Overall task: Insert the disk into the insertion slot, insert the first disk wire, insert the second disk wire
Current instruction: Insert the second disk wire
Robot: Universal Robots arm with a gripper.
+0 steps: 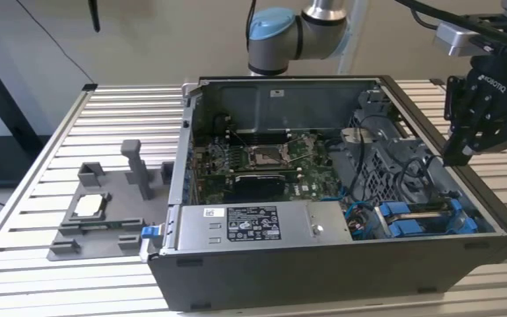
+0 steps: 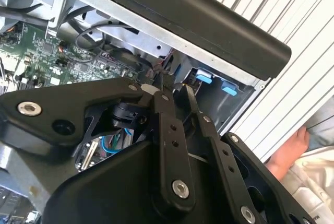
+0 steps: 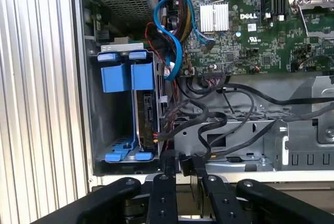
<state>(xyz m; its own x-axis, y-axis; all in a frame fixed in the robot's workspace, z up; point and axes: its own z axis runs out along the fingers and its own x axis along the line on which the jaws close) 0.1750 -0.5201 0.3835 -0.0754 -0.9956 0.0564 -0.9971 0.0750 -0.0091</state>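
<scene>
Jaws of the black gripper (image 1: 457,156) stand pinched almost together, seemingly on a small black wire plug (image 3: 185,162), just short of the flat silver-grey disk in its bright blue plastic carrier (image 3: 144,115), already seated in its slot, probably so that plug faces socket.

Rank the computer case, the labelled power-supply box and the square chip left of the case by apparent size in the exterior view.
1. computer case
2. power-supply box
3. square chip
</scene>
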